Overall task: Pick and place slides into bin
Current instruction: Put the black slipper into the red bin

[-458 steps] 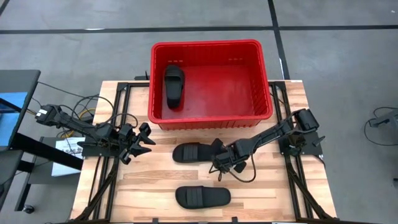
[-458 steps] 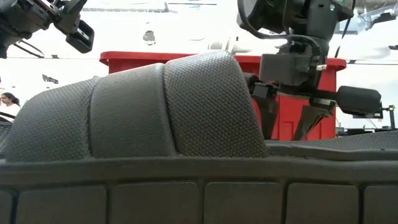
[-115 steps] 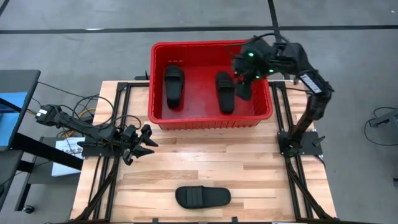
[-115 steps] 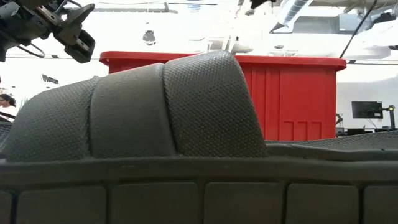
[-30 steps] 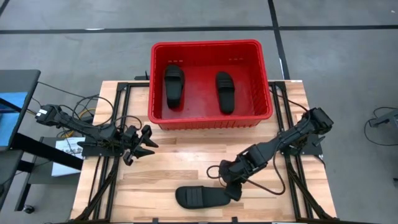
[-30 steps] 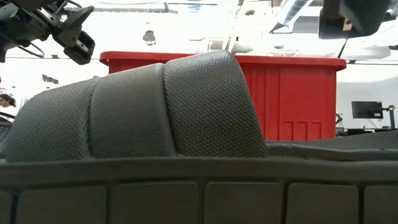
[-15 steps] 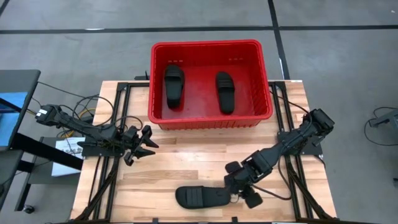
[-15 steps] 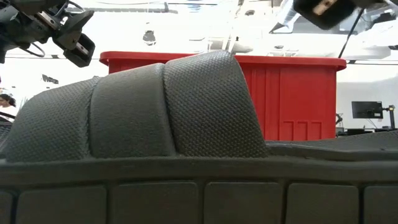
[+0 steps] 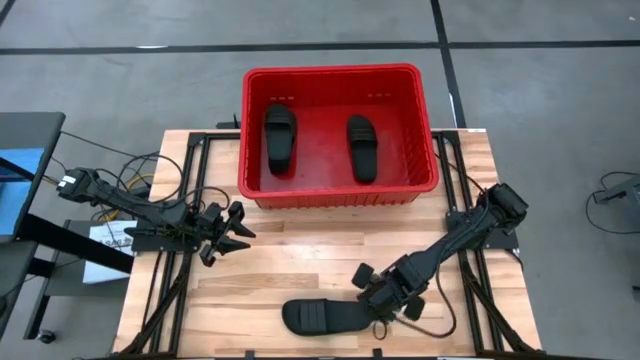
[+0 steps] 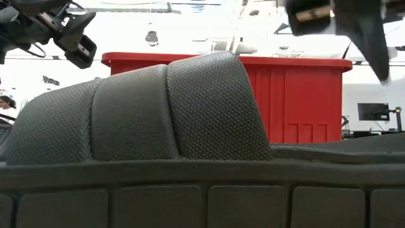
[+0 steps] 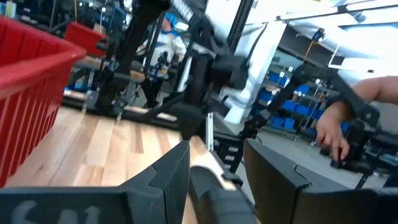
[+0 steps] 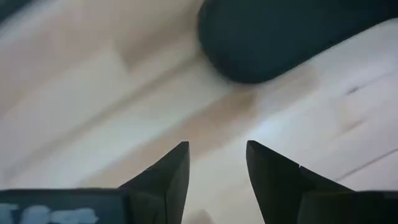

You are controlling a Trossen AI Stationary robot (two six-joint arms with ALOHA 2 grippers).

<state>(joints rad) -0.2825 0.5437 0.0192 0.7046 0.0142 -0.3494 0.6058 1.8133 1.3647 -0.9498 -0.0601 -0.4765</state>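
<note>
The bin point(image 9: 340, 195) stands at the far edge of the table point(image 9: 290, 270), in the middle, and its far part reaches beyond that edge. Two slides lie in it, side by side and apart: one point(image 9: 279, 139) near its left wall, the other point(image 9: 361, 148) right of its middle. A third slide point(image 9: 325, 317) lies on the table near the front edge, crosswise. The right gripper point(image 9: 383, 292) is just beside the right end of this slide. The left gripper point(image 9: 234, 228) is near the left edge of the table, left of the bin's front left corner.
</note>
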